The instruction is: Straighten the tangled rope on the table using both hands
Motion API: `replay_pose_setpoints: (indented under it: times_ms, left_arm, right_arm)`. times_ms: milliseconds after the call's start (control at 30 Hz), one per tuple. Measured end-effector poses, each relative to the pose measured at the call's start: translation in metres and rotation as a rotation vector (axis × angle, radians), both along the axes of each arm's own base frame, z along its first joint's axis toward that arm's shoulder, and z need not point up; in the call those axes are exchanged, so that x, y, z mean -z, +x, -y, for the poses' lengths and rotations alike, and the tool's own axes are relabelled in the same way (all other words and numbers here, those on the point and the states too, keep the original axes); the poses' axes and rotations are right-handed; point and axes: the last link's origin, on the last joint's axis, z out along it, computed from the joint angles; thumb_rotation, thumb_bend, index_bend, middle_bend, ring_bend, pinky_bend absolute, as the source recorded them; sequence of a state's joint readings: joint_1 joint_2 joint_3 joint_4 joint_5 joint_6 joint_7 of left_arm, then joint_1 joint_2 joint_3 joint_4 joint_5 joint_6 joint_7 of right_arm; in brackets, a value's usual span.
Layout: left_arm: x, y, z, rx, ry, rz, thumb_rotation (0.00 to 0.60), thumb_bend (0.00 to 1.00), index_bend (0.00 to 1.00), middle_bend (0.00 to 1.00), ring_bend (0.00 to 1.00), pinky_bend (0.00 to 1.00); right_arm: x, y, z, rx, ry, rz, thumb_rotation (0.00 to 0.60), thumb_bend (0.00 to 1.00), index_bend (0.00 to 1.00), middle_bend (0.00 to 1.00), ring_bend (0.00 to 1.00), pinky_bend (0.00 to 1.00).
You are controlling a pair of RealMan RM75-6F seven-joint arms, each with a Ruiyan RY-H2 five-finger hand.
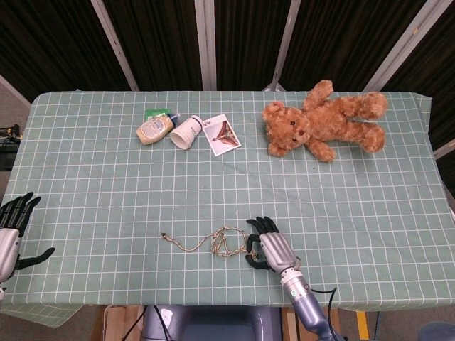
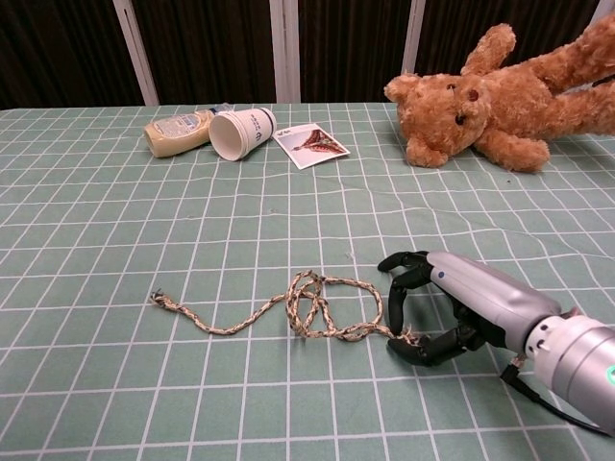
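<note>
A thin braided rope (image 1: 213, 241) (image 2: 307, 307) lies near the table's front edge. Its middle is looped and knotted, and a single strand runs left to a frayed end. My right hand (image 1: 274, 245) (image 2: 461, 298) rests on the cloth at the rope's right end. The fingers arch over that end and the thumb touches its tip, with the index finger closed down to the thumb, so the rope is gripped. My left hand (image 1: 15, 227) hangs off the table's left edge, far from the rope. Its fingers are spread and it holds nothing. The chest view does not show it.
A brown teddy bear (image 1: 323, 121) (image 2: 490, 96) lies at the back right. At the back centre-left are a tipped paper cup (image 1: 186, 132) (image 2: 240, 133), a squeeze bottle (image 1: 155, 130) (image 2: 178, 133), a green packet (image 1: 158, 112) and a picture card (image 1: 222, 134) (image 2: 309, 144).
</note>
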State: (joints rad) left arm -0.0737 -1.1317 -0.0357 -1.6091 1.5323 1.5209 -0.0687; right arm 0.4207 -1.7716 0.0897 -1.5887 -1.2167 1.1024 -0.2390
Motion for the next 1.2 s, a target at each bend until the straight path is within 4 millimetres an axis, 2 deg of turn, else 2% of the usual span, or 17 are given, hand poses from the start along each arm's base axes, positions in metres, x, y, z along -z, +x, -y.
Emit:
replay_pose_setpoints:
  times_ms: [167,300,500,767,967,1200]
  left_arm:
    - [0.0,0.0,0.0,0.0,0.0,0.0,0.6,0.05,0.01,0.0,0.0,0.0]
    - [0.0,0.0,0.0,0.0,0.0,0.0,0.6,0.05,0.01,0.0,0.0,0.0]
    - [0.0,0.001,0.0,0.001,0.0,0.001,0.6,0.05,0.01,0.0,0.0,0.0]
    - [-0.001,0.002,0.001,0.006,0.0,0.003,0.6,0.05,0.01,0.0,0.0,0.0]
    - [-0.001,0.002,0.0,0.006,0.003,0.003,0.6,0.05,0.01,0.0,0.0,0.0]
    - [0.001,0.004,-0.001,0.011,-0.003,0.0,0.6,0.05,0.01,0.0,0.0,0.0]
  right_arm:
    - [0.001,-0.002,0.0,0.005,0.001,-0.012,0.6,0.37,0.61,0.16,0.0,0.0]
    - [0.001,-0.005,-0.001,0.01,0.006,-0.028,0.6,0.42,0.61,0.17,0.0,0.0]
    - [0.001,-0.009,-0.003,0.019,0.008,-0.041,0.6,0.47,0.66,0.2,0.0,0.0]
    - [-0.006,-0.011,-0.002,0.024,-0.007,-0.041,0.6,0.48,0.67,0.21,0.0,0.0]
    - [-0.022,-0.008,0.006,0.014,-0.05,-0.023,0.6,0.48,0.67,0.21,0.0,0.0]
    - [-0.055,-0.014,0.014,0.003,-0.118,-0.024,0.6,0.48,0.67,0.21,0.0,0.0]
